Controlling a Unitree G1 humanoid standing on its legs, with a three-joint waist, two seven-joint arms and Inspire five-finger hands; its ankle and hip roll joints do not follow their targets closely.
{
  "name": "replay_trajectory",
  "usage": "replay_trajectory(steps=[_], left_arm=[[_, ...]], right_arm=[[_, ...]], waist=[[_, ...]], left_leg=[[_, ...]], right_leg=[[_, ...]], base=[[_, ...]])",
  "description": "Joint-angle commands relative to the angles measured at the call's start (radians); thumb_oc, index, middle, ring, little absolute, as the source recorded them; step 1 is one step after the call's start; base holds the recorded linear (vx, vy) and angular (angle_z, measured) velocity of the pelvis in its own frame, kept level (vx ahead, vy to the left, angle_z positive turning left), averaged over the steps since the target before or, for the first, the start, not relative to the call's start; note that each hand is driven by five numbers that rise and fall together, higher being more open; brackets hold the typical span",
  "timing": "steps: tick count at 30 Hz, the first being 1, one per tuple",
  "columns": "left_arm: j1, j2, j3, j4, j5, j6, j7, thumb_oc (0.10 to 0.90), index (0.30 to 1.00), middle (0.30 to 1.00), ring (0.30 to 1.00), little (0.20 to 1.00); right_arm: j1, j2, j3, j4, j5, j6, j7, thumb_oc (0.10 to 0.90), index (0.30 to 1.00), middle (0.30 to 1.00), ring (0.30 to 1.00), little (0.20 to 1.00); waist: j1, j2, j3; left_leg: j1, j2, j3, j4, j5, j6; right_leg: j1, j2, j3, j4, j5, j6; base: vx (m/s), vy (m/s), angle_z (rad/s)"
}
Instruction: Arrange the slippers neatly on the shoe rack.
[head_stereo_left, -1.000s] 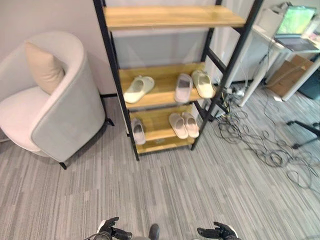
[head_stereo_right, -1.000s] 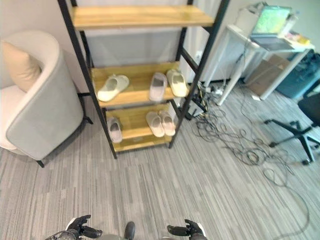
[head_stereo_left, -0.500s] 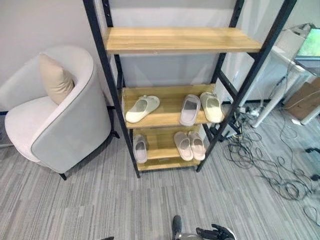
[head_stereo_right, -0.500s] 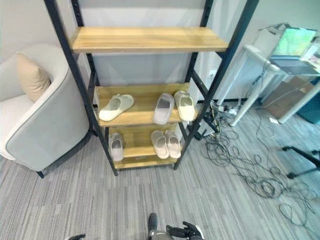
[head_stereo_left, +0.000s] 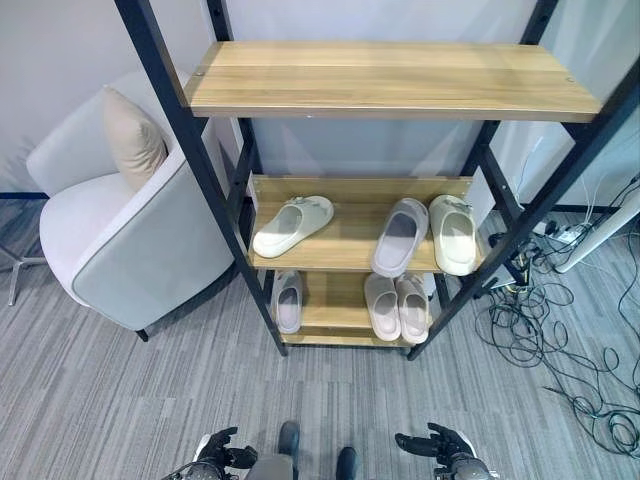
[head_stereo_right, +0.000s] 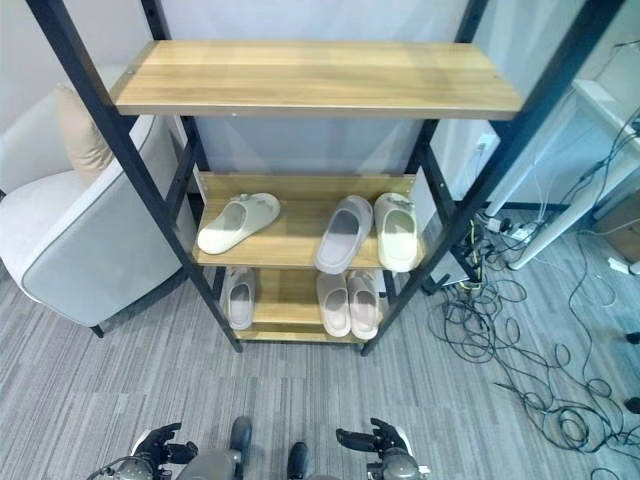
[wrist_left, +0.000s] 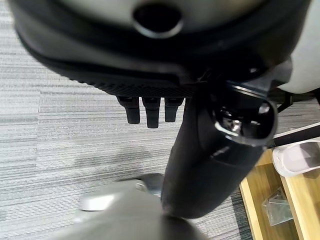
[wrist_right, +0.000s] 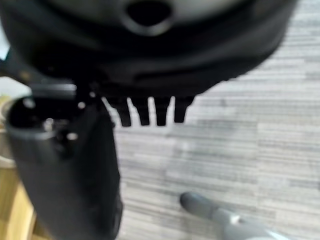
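Both hands — left (head_stereo_left: 215, 458), right (head_stereo_left: 440, 450) — hang empty, fingers loosely apart, in front of the rack (head_stereo_left: 255, 290). On its middle shelf a cream slipper (head_stereo_left: 292, 224) lies skewed. It looks light, soft foam — probably best pinched by the upper strap.

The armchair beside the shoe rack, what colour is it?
Light grey armchair with a beige cushion, best in the left eye view.

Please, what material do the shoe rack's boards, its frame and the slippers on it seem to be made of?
Shelf boards: light wood or wood-look laminate, matte, with visible grain. Frame: probably metal, painted matte black, in thin straight bars. Slippers, such as the angled one: likely soft foam or rubber, pale, smooth and thick-soled; this cannot be confirmed.
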Motion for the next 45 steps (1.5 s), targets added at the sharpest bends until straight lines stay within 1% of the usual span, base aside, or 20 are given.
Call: replay_trajectory(steps=[1,4,5,6,7,8,9,12,13,14,15,19,22,26,30,32,34,35,38,45], left_arm=[[-0.001,0.004,-0.029,0.022,0.034,-0.014,-0.012,0.800,0.900,0.900,0.900,0.900],[0.000,0.013,-0.023,0.024,0.040,-0.011,-0.020,0.800,0.900,0.900,0.900,0.900],[0.000,0.013,-0.023,0.024,0.040,-0.011,-0.020,0.800,0.900,0.900,0.900,0.900],[-0.013,0.022,-0.023,0.010,0.033,-0.011,-0.017,0.800,0.900,0.900,0.900,0.900],[-0.013,0.022,-0.022,0.010,0.033,-0.011,-0.017,0.800,0.900,0.900,0.900,0.900],[-0.022,0.033,-0.029,-0.003,0.029,-0.013,-0.016,0.800,0.900,0.900,0.900,0.900],[-0.021,0.036,-0.030,-0.004,0.031,-0.013,-0.014,0.800,0.900,0.900,0.900,0.900],[-0.018,0.038,-0.026,0.002,0.036,-0.016,-0.007,0.800,0.900,0.900,0.900,0.900],[-0.018,0.038,-0.026,0.002,0.036,-0.016,-0.007,0.800,0.900,0.900,0.900,0.900],[-0.024,0.040,-0.024,0.007,0.040,-0.017,-0.010,0.800,0.900,0.900,0.900,0.900],[-0.017,0.040,-0.020,0.007,0.040,-0.020,-0.007,0.800,0.900,0.900,0.900,0.900],[-0.005,0.032,-0.012,0.018,0.041,-0.019,-0.005,0.800,0.900,0.900,0.900,0.900],[0.003,0.029,-0.011,0.021,0.045,-0.018,-0.008,0.800,0.900,0.900,0.900,0.900],[0.007,0.016,-0.028,0.018,0.063,-0.019,-0.009,0.800,0.900,0.900,0.900,0.900],[0.005,0.006,-0.045,-0.002,0.075,-0.023,-0.010,0.800,0.900,0.900,0.900,0.900],[0.006,-0.001,-0.056,-0.019,0.087,-0.029,-0.013,0.800,0.900,0.900,0.900,0.900],[0.008,-0.005,-0.059,-0.021,0.090,-0.030,-0.012,0.800,0.900,0.900,0.900,0.900],[0.010,-0.008,-0.062,-0.028,0.092,-0.031,-0.010,0.800,0.900,0.900,0.900,0.900],[0.015,-0.015,-0.068,-0.037,0.093,-0.034,-0.008,0.800,0.900,0.900,0.900,0.900],[0.019,-0.040,-0.081,-0.021,0.090,-0.037,-0.003,0.800,0.900,0.900,0.900,0.900]], right_arm=[[0.023,-0.026,-0.004,-0.042,-0.012,-0.026,-0.007,0.800,0.900,0.900,0.900,0.900],[0.020,-0.022,0.000,-0.050,-0.033,-0.023,0.002,0.800,0.900,0.900,0.900,0.900],[0.020,-0.022,0.000,-0.051,-0.033,-0.023,0.002,0.800,0.900,0.900,0.900,0.900],[0.003,-0.022,0.005,-0.060,-0.038,-0.024,0.003,0.800,0.900,0.900,0.900,0.900],[0.002,-0.022,0.005,-0.060,-0.038,-0.024,0.003,0.800,0.900,0.900,0.900,0.900],[-0.010,-0.021,0.005,-0.072,-0.031,-0.025,0.005,0.800,0.900,0.900,0.900,0.900],[-0.009,-0.020,0.005,-0.075,-0.027,-0.025,0.006,0.800,0.900,0.900,0.900,0.900],[-0.001,-0.020,0.006,-0.079,-0.026,-0.028,0.007,0.800,0.900,0.900,0.900,0.900],[-0.001,-0.020,0.006,-0.079,-0.026,-0.028,0.007,0.800,0.900,0.900,0.900,0.900],[0.002,-0.024,0.003,-0.070,-0.025,-0.027,0.009,0.800,0.900,0.900,0.900,0.900],[0.005,-0.024,0.006,-0.068,-0.027,-0.025,0.011,0.800,0.900,0.900,0.900,0.900],[0.006,-0.031,0.016,-0.071,-0.044,-0.026,0.010,0.800,0.900,0.900,0.900,0.900],[0.009,-0.038,0.026,-0.088,-0.054,-0.028,0.012,0.800,0.900,0.900,0.900,0.900],[0.010,-0.051,0.067,-0.218,-0.074,-0.047,0.018,0.800,0.900,0.900,0.900,0.900],[0.009,-0.063,0.105,-0.339,-0.084,-0.064,0.035,0.800,0.900,0.900,0.900,0.900],[0.004,-0.075,0.154,-0.458,-0.095,-0.081,0.067,0.800,0.900,0.900,0.900,0.900],[0.001,-0.080,0.170,-0.499,-0.093,-0.088,0.076,0.800,0.900,0.900,0.900,0.900],[0.000,-0.082,0.192,-0.587,-0.073,-0.100,0.102,0.800,0.900,0.900,0.900,0.900],[-0.002,-0.089,0.222,-0.707,-0.036,-0.118,0.133,0.800,0.900,0.900,0.900,0.900],[-0.008,-0.087,0.262,-0.906,0.050,-0.141,0.171,0.800,0.900,0.900,0.900,0.900]], waist=[[0.023,-0.027,-0.049],[0.033,-0.032,-0.058],[0.034,-0.032,-0.058],[0.027,-0.020,-0.036],[0.027,-0.021,-0.037],[0.012,-0.008,-0.016],[0.007,-0.004,-0.014],[0.005,-0.003,-0.020],[0.004,-0.002,-0.020],[0.002,-0.014,-0.031],[0.001,-0.017,-0.034],[0.021,-0.023,-0.063],[0.022,-0.022,-0.073],[0.021,-0.011,-0.082],[0.022,-0.004,-0.079],[0.024,0.001,-0.075],[0.024,0.003,-0.074],[0.024,0.005,-0.073],[0.022,0.012,-0.075],[0.023,0.024,-0.085]], left_leg=[[0.023,-0.050,-0.004,0.037,-0.030,0.055],[0.056,-0.051,0.012,0.026,-0.058,0.081],[0.056,-0.051,0.013,0.026,-0.059,0.081],[0.065,-0.043,0.014,0.039,-0.070,0.100],[0.063,-0.044,0.015,0.040,-0.071,0.100],[0.069,-0.042,-0.001,0.045,-0.076,0.114],[0.079,-0.042,-0.009,0.041,-0.081,0.118],[0.104,-0.043,-0.013,0.026,-0.094,0.115],[0.105,-0.042,-0.013,0.025,-0.095,0.115],[0.107,-0.051,-0.019,0.027,-0.102,0.110],[0.113,-0.052,-0.012,0.024,-0.105,0.106],[0.128,-0.042,-0.008,-0.007,-0.101,0.091],[0.142,-0.034,-0.011,-0.037,-0.088,0.083],[0.157,-0.018,-0.029,-0.101,-0.046,0.061],[0.155,-0.012,-0.034,-0.113,-0.033,0.051],[0.156,-0.006,-0.031,-0.115,-0.028,0.044],[0.157,-0.004,-0.031,-0.115,-0.027,0.042],[0.160,-0.002,-0.032,-0.115,-0.025,0.040],[0.165,0.001,-0.033,-0.115,-0.023,0.036],[0.175,0.004,-0.041,-0.115,-0.022,0.029]], right_leg=[[0.036,-0.067,0.027,0.091,-0.156,0.125],[-0.010,-0.093,0.010,0.217,-0.157,0.159],[-0.012,-0.094,0.011,0.220,-0.159,0.159],[-0.104,-0.108,0.005,0.372,-0.127,0.191],[-0.109,-0.109,0.006,0.376,-0.129,0.191],[-0.179,-0.110,0.019,0.476,-0.093,0.214],[-0.193,-0.112,0.029,0.486,-0.093,0.211],[-0.174,-0.150,0.007,0.369,-0.107,0.191],[-0.172,-0.149,0.006,0.368,-0.106,0.191],[-0.145,-0.161,0.021,0.251,-0.108,0.188],[-0.130,-0.162,0.026,0.218,-0.098,0.189],[-0.076,-0.158,0.014,0.133,-0.083,0.183],[-0.054,-0.148,0.010,0.098,-0.081,0.177],[-0.023,-0.130,-0.006,0.029,-0.071,0.169],[-0.018,-0.124,-0.016,0.012,-0.074,0.167],[-0.016,-0.121,-0.018,0.012,-0.081,0.167],[-0.014,-0.119,-0.018,0.012,-0.083,0.166],[-0.009,-0.115,-0.020,0.012,-0.086,0.163],[-0.003,-0.111,-0.020,0.012,-0.093,0.160],[0.014,-0.104,-0.032,0.012,-0.103,0.152]], base=[[0.19,0.144,-0.37],[0.10,0.117,-0.18],[0.03,0.132,-0.21],[0.00,0.089,-0.40],[-0.03,0.144,-0.31],[0.00,0.075,-0.19],[0.03,0.075,0.01],[0.09,-0.029,0.12],[0.10,-0.086,0.02],[0.10,-0.083,0.06],[0.13,-0.110,0.21],[0.06,-0.086,0.20],[0.05,-0.103,-0.04],[0.00,-0.088,0.03],[-0.04,-0.051,0.03],[-0.04,-0.041,0.04],[-0.01,-0.016,0.01],[-0.02,-0.041,0.01],[0.00,-0.011,0.01],[0.00,-0.003,0.01]])
